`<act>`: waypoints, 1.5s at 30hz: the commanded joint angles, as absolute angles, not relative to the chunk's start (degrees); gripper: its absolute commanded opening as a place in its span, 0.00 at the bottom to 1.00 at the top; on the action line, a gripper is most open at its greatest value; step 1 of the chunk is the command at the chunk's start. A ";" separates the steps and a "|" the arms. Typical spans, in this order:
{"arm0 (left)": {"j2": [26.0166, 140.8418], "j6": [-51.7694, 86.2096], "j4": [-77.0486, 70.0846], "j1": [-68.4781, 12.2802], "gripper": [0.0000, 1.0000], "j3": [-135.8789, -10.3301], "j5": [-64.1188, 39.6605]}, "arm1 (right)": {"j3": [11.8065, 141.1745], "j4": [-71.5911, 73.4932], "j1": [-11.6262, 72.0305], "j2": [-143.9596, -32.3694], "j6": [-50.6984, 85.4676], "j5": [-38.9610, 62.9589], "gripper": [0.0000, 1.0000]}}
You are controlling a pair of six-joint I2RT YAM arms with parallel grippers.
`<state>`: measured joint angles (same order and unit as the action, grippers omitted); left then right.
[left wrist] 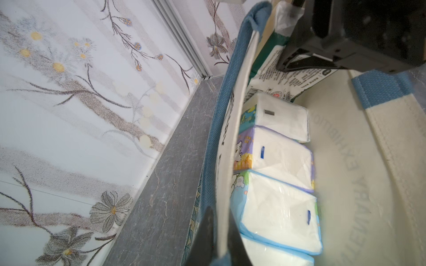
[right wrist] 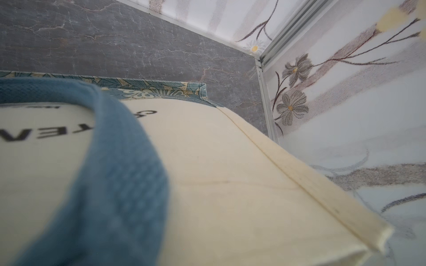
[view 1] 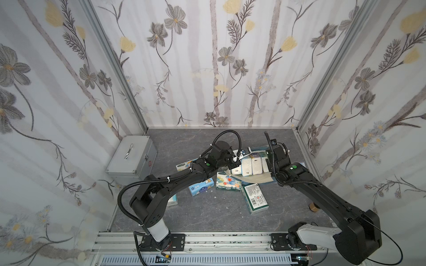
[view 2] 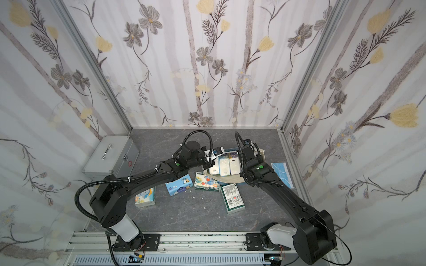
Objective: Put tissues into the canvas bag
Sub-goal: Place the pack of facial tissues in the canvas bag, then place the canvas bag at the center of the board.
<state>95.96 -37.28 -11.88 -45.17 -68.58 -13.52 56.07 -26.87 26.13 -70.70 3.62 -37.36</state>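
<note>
Currently my left gripper (left wrist: 222, 241) clamps the canvas bag (left wrist: 334, 184) rim at nine o'clock; the right gripper (left wrist: 304, 61) sits at three o'clock, and I can't tell how wide it is.

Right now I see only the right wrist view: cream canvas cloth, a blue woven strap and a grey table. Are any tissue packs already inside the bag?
Observer: Yes. The left wrist view shows white plastic-wrapped tissue packs standing in a row inside the cream canvas bag.
Operator: Does something hold the bag mouth open?
Observer: The left gripper is shut on the edge of one bag wall.
Operator: How many packs wait outside?
Observer: Both top views show at least four loose packs on the grey marble-patterned table, on the robot's side of the bag.
</note>
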 commanded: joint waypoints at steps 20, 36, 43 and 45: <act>125.05 -16.43 44.74 -38.70 0.24 -129.80 -12.40 | 79.19 -47.33 19.08 -69.84 12.46 -13.33 0.55; 113.13 -8.06 39.66 -38.68 0.92 -128.13 2.11 | 106.79 -55.59 13.61 -96.96 15.73 -8.96 0.00; 94.53 1.90 33.34 -38.25 1.00 -106.50 2.97 | 119.79 -63.40 13.62 -110.19 17.91 -11.63 0.00; 88.41 5.69 31.40 -38.14 1.00 -99.55 3.37 | 119.97 -63.07 13.57 -112.80 18.31 -12.52 0.00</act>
<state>93.69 -1.52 36.01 -38.37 -105.51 2.09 118.83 -59.42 13.54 -110.32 16.49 -10.26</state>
